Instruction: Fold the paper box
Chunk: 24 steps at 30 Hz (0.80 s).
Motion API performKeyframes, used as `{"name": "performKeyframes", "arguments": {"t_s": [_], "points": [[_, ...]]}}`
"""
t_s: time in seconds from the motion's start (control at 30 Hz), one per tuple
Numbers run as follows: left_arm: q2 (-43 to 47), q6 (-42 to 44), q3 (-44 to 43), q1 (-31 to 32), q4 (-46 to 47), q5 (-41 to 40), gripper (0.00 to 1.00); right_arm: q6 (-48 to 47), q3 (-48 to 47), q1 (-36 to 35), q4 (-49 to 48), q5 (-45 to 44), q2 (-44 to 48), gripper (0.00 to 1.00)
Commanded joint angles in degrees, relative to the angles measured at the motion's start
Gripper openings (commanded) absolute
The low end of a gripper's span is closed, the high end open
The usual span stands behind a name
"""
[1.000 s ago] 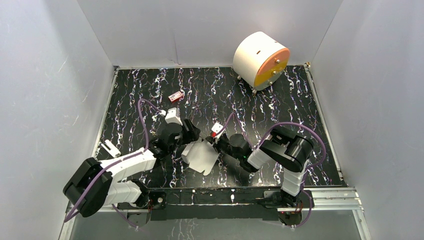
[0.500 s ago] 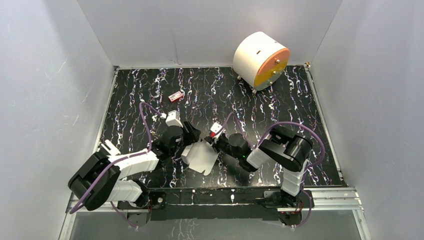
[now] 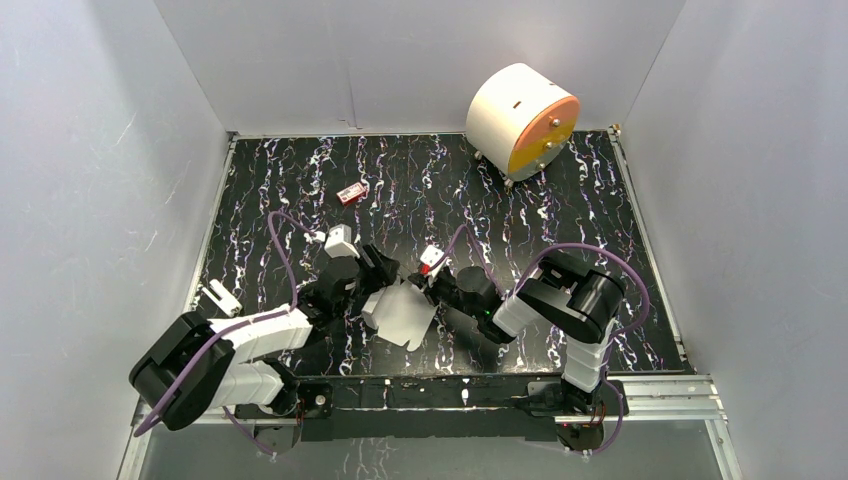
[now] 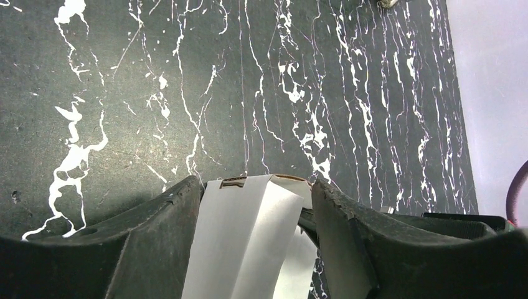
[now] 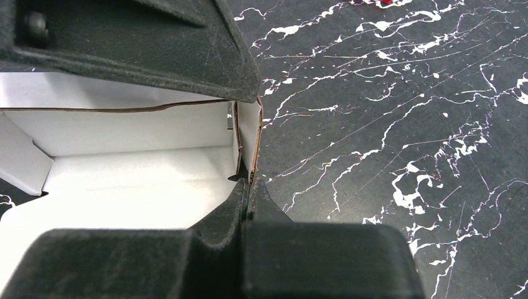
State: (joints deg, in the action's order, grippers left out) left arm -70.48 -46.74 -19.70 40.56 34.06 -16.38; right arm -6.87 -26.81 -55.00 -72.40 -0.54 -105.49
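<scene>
The paper box (image 3: 402,314) is a white, partly folded cardboard sheet lying on the black marbled table between the two arms. My left gripper (image 3: 383,280) comes in from its left. In the left wrist view a creased white panel (image 4: 249,237) spans the gap from one fingertip to the other, and the left gripper (image 4: 256,184) is part open around it. My right gripper (image 3: 431,286) comes in from the right. Up close, the right gripper (image 5: 248,185) is shut on the thin upright edge of a box wall (image 5: 246,140), with the box's white inside (image 5: 124,168) to its left.
A big white cylinder with an orange face (image 3: 522,120) stands at the back right. A tiny red item (image 3: 351,193) lies at the back left of centre. A small white piece (image 3: 222,297) lies near the left edge. Pale walls enclose the table on three sides.
My left arm has swayed a little and its wrist sits slightly further left. The paper box and the right arm have hardly moved.
</scene>
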Motion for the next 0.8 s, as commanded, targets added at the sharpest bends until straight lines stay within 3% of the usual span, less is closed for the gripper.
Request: {"name": "performKeyframes", "arguments": {"t_s": [0.0, 0.33, 0.77], "points": [[1.08, -0.83, 0.06, -0.70, 2.44, -3.41, 0.65, -0.51, -0.21, -0.75, 4.01, 2.33, -1.65, 0.00], [-4.88, -2.11, -0.44, -2.12, 6.80, -2.39, 0.63, -0.51, -0.26, -0.78, 4.20, 2.60, -1.81, 0.00], [-7.12, -1.26, 2.90, -2.06, 7.16, -0.54, 0.45, -0.25, -0.05, -0.77, 4.32, 3.03, -0.15, 0.00]]}}
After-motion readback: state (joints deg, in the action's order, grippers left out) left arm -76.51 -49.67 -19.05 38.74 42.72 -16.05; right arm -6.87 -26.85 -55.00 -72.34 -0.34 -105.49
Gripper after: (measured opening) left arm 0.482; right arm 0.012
